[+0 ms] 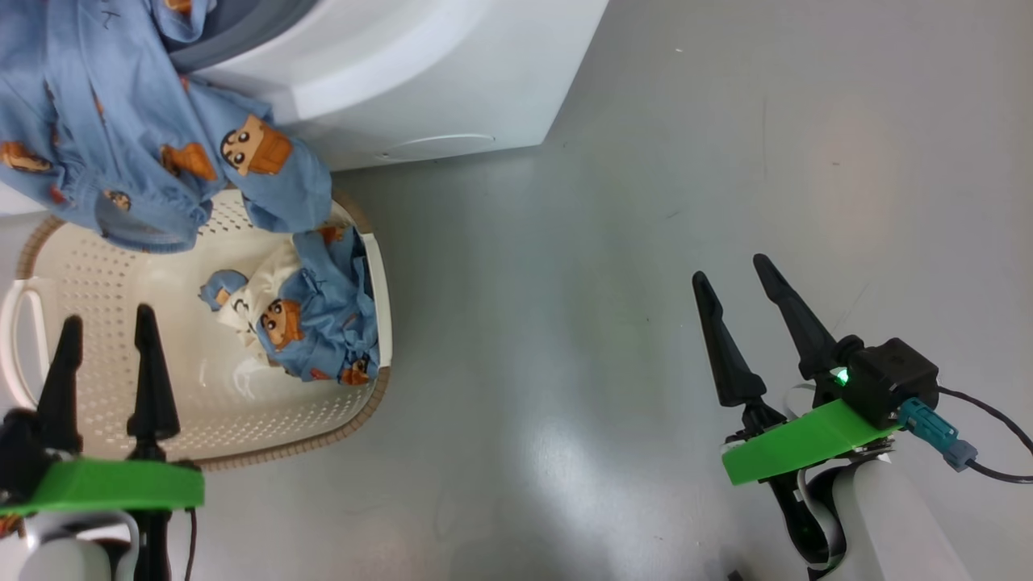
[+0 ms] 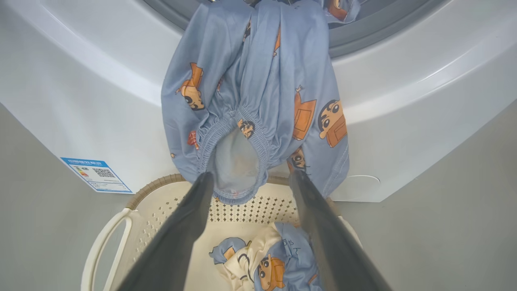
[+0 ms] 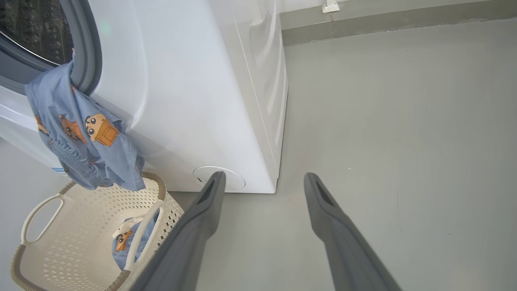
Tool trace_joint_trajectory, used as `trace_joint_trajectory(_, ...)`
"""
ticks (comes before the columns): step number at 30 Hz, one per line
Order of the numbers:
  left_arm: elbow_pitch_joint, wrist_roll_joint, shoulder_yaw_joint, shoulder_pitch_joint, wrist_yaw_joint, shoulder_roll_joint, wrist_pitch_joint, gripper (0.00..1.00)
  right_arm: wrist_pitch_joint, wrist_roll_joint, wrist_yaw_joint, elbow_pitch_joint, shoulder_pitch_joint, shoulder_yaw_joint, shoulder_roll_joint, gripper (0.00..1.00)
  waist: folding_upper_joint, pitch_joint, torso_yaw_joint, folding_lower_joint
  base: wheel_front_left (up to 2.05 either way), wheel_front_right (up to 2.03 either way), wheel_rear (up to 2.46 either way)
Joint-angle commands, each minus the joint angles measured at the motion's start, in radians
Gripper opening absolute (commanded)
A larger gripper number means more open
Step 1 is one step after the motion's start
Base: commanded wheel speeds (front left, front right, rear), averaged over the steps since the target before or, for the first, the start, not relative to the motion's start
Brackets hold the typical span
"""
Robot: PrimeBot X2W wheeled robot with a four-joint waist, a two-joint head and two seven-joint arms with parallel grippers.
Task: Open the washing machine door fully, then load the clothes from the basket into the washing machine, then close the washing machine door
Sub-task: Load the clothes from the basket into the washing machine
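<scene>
A light-blue garment (image 1: 137, 129) with orange cartoon faces hangs out of the washing machine (image 1: 420, 73) opening, over the grey gasket (image 2: 363, 32), down to the basket (image 1: 121, 266). A second blue and cream garment (image 1: 311, 311) lies in the basket's right end. My left gripper (image 1: 109, 323) is open over the basket's near side, empty; in the left wrist view the left gripper (image 2: 250, 178) points at the hanging garment (image 2: 258, 101). My right gripper (image 1: 738, 274) is open over bare floor to the right. The washing machine door is out of view.
The cream basket (image 3: 93, 218) stands on the grey floor (image 1: 646, 202) right against the machine's front (image 3: 181, 101). A blue label sticker (image 2: 97, 174) and a round filter cap (image 3: 220, 178) sit low on the machine. A wall skirting (image 3: 383, 22) runs behind.
</scene>
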Motion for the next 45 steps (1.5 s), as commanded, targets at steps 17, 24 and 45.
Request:
trace_joint_trajectory(17,0.146,-0.088,-0.028,-0.233,-0.003,0.075,-0.002,1.0,-0.005,-0.001,0.002,-0.022,0.007,0.015,0.007,1.0,0.0,0.114,-0.036,0.0,0.0,0.0,0.0)
trace_joint_trajectory(24,0.233,-0.11,-0.037,-0.324,-0.003,0.09,-0.002,1.0,-0.005,-0.011,0.002,-0.021,0.003,-0.013,0.007,1.0,0.0,0.162,-0.042,0.0,0.0,0.0,0.0)
trace_joint_trajectory(45,0.319,-0.149,-0.029,-0.494,-0.003,0.12,-0.002,0.0,-0.005,-0.031,0.002,-0.004,-0.008,-0.086,0.007,1.0,0.0,0.226,-0.044,0.0,0.0,0.0,0.0)
